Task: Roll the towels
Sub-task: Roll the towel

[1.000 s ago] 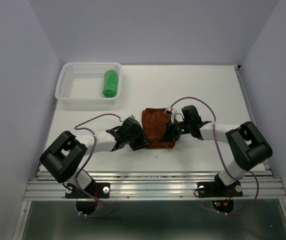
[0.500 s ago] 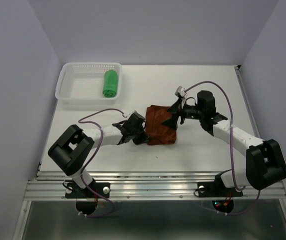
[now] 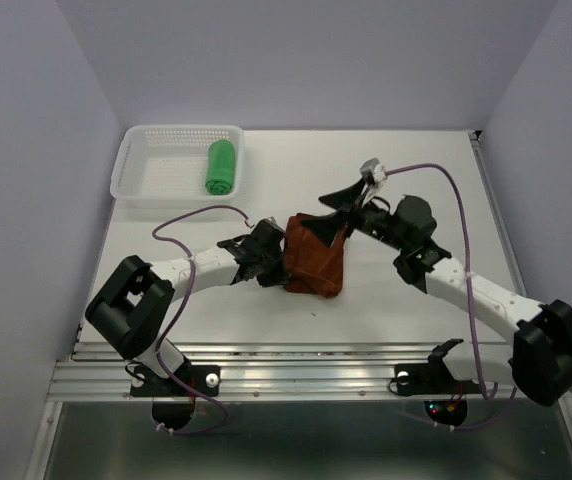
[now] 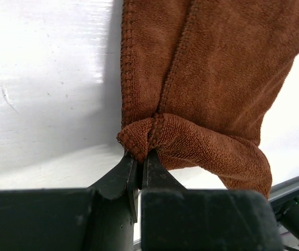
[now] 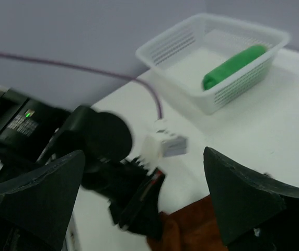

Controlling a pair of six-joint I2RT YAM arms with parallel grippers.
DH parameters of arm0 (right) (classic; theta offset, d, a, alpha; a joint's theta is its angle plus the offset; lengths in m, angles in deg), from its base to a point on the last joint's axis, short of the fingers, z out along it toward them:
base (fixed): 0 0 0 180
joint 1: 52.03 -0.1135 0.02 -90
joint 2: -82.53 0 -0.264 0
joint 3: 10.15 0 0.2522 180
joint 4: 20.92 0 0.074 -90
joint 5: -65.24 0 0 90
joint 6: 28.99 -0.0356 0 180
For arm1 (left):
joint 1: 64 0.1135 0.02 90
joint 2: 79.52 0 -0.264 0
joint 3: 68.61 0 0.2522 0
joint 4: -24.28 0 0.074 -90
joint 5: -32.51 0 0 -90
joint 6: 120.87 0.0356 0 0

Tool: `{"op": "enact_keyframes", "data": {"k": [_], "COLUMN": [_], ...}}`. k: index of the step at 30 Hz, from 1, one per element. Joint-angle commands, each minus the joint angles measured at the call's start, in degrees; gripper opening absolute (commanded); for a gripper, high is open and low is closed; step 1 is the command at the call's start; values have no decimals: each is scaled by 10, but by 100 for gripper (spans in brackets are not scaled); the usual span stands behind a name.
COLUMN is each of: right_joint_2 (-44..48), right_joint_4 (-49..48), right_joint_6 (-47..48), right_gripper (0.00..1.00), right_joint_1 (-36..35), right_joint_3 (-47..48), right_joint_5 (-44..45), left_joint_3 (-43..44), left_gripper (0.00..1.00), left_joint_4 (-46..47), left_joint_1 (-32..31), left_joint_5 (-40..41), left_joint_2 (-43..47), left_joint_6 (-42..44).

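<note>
Pulled back from the rust towel (image 3: 316, 268), right gripper (image 3: 344, 213) spreads its fingers wide; left gripper (image 4: 139, 163) pinches a towel corner.

The rust towel (image 4: 212, 78) is cut off by the left wrist view's top and right edges

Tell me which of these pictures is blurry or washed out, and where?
Left wrist view: the rust-brown towel is sharp down to its nap, but glare bleaches the table at upper left. Right wrist view: smeared throughout, so the white basket and the green rolled towel inside it look soft. Top external view: evenly lit and crisp, with only soft shadows on the table.
</note>
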State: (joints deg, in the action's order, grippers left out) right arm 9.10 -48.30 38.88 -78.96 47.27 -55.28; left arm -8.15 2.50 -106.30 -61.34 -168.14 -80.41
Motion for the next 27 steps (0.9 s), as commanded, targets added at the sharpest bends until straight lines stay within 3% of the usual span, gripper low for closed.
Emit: {"op": "enact_keyframes", "data": {"k": [1, 4, 8, 17, 27], "right_joint_2": [97, 189, 262, 127, 51], "right_joint_4": [245, 335, 375, 490, 439], "right_joint_6": [119, 113, 85, 156, 174], "right_gripper": [100, 100, 100, 100, 100], "right_joint_1": [-148, -170, -195, -287, -292], "right_joint_3": [-17, -72, -140, -99, -85], "right_joint_5": [85, 57, 47, 116, 231], "left_joint_3": [21, 22, 16, 20, 18], "left_gripper": [2, 1, 0, 0, 0], "left_joint_4": [-13, -30, -25, -32, -35], "left_joint_1": [5, 5, 7, 15, 21], "left_joint_5": [-29, -44, -69, -84, -94], "left_joint_2": [26, 20, 15, 12, 12], "left_joint_6": [53, 61, 75, 86, 97]}}
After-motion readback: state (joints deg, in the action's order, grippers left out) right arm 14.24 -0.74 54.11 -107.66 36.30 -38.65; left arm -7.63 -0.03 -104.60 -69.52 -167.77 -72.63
